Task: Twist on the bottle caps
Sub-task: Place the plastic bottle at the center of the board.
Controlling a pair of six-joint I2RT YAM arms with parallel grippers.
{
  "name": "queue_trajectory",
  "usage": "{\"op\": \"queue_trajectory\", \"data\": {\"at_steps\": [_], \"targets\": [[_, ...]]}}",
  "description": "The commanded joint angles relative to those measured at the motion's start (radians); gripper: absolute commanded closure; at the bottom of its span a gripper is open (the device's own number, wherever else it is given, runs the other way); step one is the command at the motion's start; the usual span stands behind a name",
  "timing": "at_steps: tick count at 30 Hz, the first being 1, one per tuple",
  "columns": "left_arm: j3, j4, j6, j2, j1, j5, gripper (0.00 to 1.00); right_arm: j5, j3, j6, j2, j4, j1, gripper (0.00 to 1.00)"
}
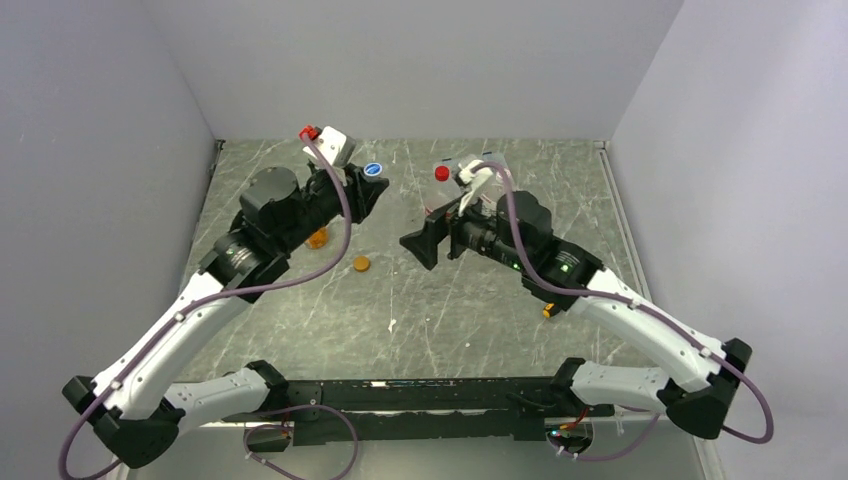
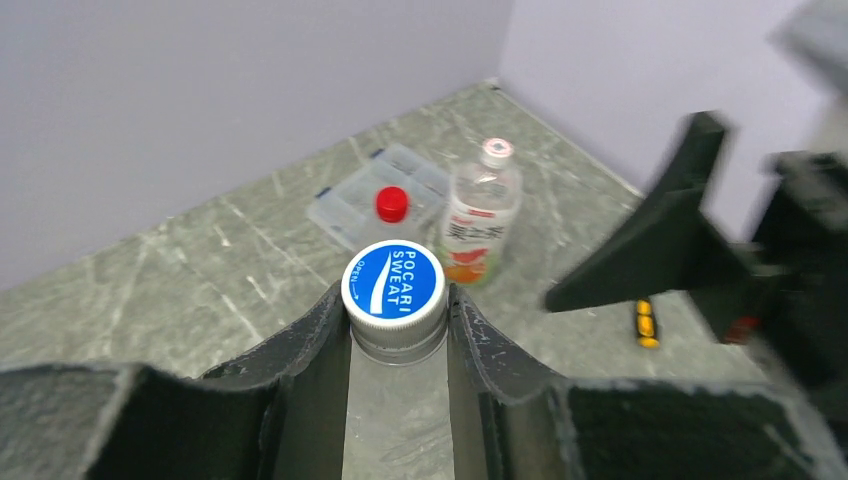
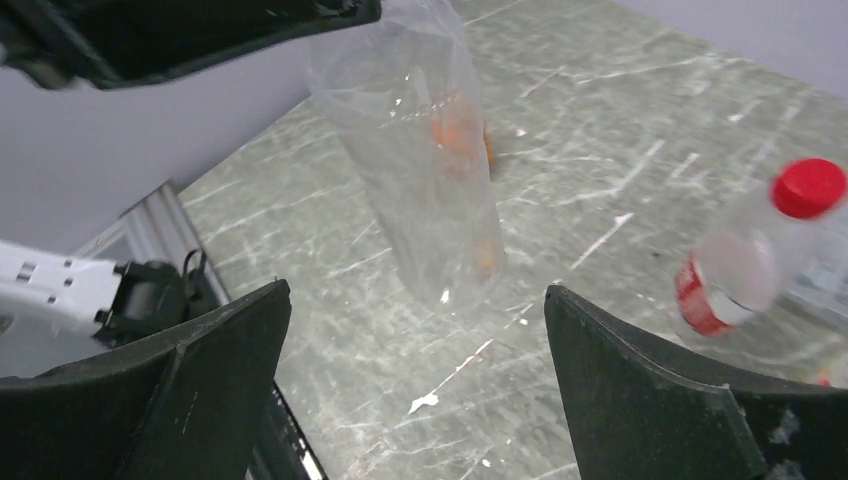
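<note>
The blue cap (image 2: 393, 283) is clamped between the closed fingers of the left gripper (image 2: 398, 300), and it sits on the neck of a clear bottle (image 3: 430, 180) hanging above the table (image 1: 450, 320), left of centre and toward the far side. The right gripper (image 3: 417, 292) is held with its jaws spread wide and nothing in them. The clear bottle's body is seen ahead of the jaws, untouched.

The step in hand is judged to be the carrying of the bottle by its blue cap. How far it is threaded cannot be told. For the next move, the bottle's body would probably need to be steadied by the right gripper so that it cannot spin while the cap is turned.

Farther right, a red-labelled bottle (image 3: 730, 270) is seen with its red cap (image 3: 810, 187) on, and a white-labelled bottle (image 2: 480, 215) is also capped. One orange cap (image 1: 361, 264) lies loose on the table, nearer than the left gripper — so more capping appears to be left. A squat orange bottle (image 1: 317, 238) is half hidden by the left arm.
</note>
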Motion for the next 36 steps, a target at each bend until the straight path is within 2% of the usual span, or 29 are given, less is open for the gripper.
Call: {"op": "queue_trajectory", "data": {"at_steps": [1,4,7,9,21,29,36], "targets": [[-0.074,0.231,0.068,0.063,0.001,-0.179,1.0,0.247,-0.026,0.069,-0.11,-0.013,-0.002,0.0],[-0.146,0.405,0.137,0.13,0.001,-0.253,1.0,0.318,-0.055,0.098,-0.168,-0.028,-0.003,0.0],[-0.24,0.653,0.217,0.195,0.002,-0.291,1.0,0.367,-0.075,0.121,-0.219,-0.05,-0.003,0.0],[-0.248,0.744,0.243,0.258,0.014,-0.312,1.0,0.381,-0.071,0.125,-0.24,-0.075,-0.003,0.0],[-0.308,1.183,0.151,0.591,0.166,-0.163,1.0,0.411,-0.033,0.119,-0.31,-0.165,-0.003,0.0],[-0.294,1.291,0.142,0.726,0.18,-0.118,1.0,0.41,-0.019,0.11,-0.311,-0.198,-0.003,0.0],[-0.308,1.273,0.163,0.754,0.18,-0.115,1.0,0.405,-0.038,0.116,-0.318,-0.193,-0.003,0.0]]}}
